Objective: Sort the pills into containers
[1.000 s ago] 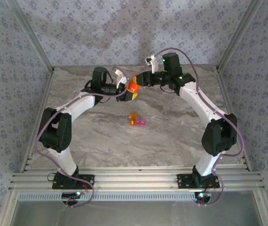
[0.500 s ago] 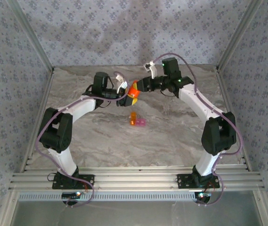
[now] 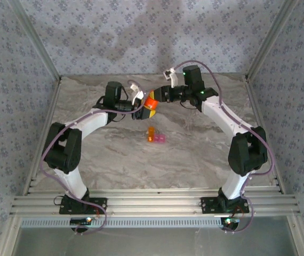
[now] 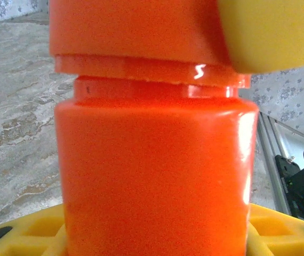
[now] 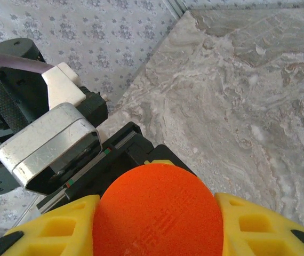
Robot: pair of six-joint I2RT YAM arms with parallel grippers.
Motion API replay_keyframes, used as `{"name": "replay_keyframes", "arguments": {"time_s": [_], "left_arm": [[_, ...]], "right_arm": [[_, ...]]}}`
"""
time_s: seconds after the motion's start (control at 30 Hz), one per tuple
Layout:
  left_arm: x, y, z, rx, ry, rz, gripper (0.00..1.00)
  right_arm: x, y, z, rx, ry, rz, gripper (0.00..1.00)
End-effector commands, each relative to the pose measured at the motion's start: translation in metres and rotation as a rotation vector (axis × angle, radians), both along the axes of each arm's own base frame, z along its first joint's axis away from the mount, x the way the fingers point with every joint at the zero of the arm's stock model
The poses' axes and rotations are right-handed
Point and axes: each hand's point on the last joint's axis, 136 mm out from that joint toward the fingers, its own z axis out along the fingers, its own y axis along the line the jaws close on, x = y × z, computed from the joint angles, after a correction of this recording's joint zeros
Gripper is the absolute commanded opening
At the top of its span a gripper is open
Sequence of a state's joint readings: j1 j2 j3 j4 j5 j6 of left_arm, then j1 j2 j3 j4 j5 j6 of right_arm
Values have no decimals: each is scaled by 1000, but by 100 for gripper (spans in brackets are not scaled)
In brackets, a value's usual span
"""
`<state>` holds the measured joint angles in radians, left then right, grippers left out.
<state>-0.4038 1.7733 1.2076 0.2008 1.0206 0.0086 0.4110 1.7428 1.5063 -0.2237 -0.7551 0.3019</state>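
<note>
Containers (image 3: pixel 156 136), joined orange and pink, sat on the marble table (image 3: pixel 194 160), nearer the arm bases and apart from both grippers. From above, the left gripper (image 3: pixel 146 109) clasped an orange bottle (image 3: pixel 150 101), and the right gripper (image 3: pixel 155 96) pinched its top. At the left wrist, the bottle's base was cut off. At the right wrist, the cap (image 5: pixel 157 213) sat clenched between yellow fingers (image 5: pixel 61 226).

the containers (image 3: pixel 156 136), two tiny joined translucent compartments, sit near the middle of the scene: orange on the left, pink on the right.
</note>
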Motion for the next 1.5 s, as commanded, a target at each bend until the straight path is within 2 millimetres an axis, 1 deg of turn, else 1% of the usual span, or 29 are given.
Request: {"name": "replay_keyframes", "arguments": {"time_s": [0.0,0.03,0.1,0.23,0.27,0.37,0.43,0.57,0.73,0.83,0.97,1.0,1.1,1.3,1.4,1.47], "left_arm": [[-8,-12,133,-205,-467,-18,0],[-8,-12,132,-205,-471,-12,0],[-6,-12,132,-205,-476,4,0],[-2,-11,133,-210,-488,33,0],[-1,-10,134,-213,-496,43,0],[0,-9,136,-218,-502,56,0],[0,-9,135,-218,-501,55,0],[-1,-9,135,-213,-504,56,0],[-1,-9,134,-202,-503,54,0],[-1,-8,135,-202,-509,57,0],[-1,-6,138,-202,-522,69,0],[-1,-5,140,-204,-527,73,0],[-2,-3,145,-211,-545,86,0],[-4,0,154,-225,-566,109,0],[-6,-1,152,-215,-560,97,0],[-5,-1,149,-209,-554,93,0]], "right_arm": [[-78,43,-76,-84,368,155,3],[-76,47,-78,-80,364,122,3],[-75,56,-75,-32,372,78,3],[-68,65,-64,72,364,-31,2],[-67,67,-58,104,347,-43,2],[-67,70,-51,129,321,-66,2],[-69,72,-51,120,331,-45,2],[-68,66,-48,89,311,-32,3],[-73,62,-46,-10,245,7,4],[-80,61,-48,-73,206,62,4],[-93,57,-56,-140,167,153,5],[-95,55,-57,-140,165,156,5],[-95,54,-52,-103,157,142,5],[-91,54,-42,-52,142,103,6],[-89,52,-35,-49,126,83,7],[-85,49,-30,-50,117,64,10]]}}
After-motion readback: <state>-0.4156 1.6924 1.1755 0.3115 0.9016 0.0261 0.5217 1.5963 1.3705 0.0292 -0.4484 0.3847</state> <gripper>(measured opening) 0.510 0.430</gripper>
